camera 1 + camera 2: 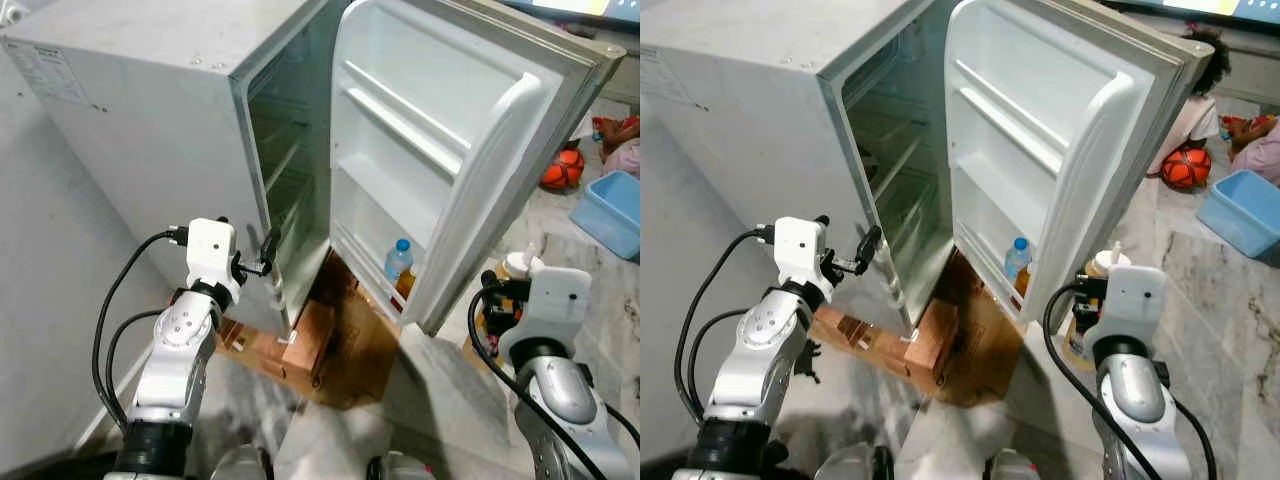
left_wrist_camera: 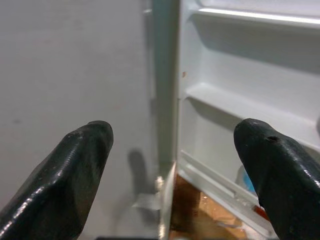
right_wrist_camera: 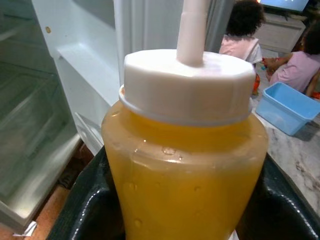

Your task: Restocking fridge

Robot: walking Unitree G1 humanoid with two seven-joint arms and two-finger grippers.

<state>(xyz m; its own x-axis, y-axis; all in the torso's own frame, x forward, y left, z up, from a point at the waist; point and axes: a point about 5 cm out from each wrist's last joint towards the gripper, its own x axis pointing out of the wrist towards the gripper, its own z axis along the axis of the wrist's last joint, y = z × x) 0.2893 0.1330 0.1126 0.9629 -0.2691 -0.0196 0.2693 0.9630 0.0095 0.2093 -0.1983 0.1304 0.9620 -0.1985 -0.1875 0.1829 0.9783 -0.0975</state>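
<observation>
Holding a bottle of yellow sauce point(image 3: 182, 165) upright by its body, the right gripper point(image 1: 1092, 300) hangs just outside the free edge of the open fridge door point(image 1: 470, 150). Its black fingers point(image 3: 80, 210) are closed round the bottle's lower half, leaving the white cap and nozzle clear above them, a sensible hold since it keeps the liquid level and the base free to set down on a shelf.

The fridge point(image 1: 150, 110) stands with its door swung wide toward the robot's right, propped on flattened brown cardboard point(image 1: 330, 350) under its front. In the door's lowest rack sits a clear water bottle with a blue cap point(image 1: 398, 262), and beside it, nearer the door's free edge, something amber that I cannot identify. The door shelves above that rack look bare, and so do most of the wire shelves inside the fridge cabinet, so restocking seems to be at an early stage.

The left gripper point(image 1: 262, 258) is raised at the cabinet's front edge, on the side away from the door's hinge. Its fingers point(image 2: 75, 170) are spread wide with nothing between them, pointing past that edge toward the door's lower shelves, perhaps ready to steady the door.

Beyond the door, on the marble floor, are a blue plastic tub point(image 1: 610, 210) and two people seated near a red ball point(image 1: 1186, 166).
</observation>
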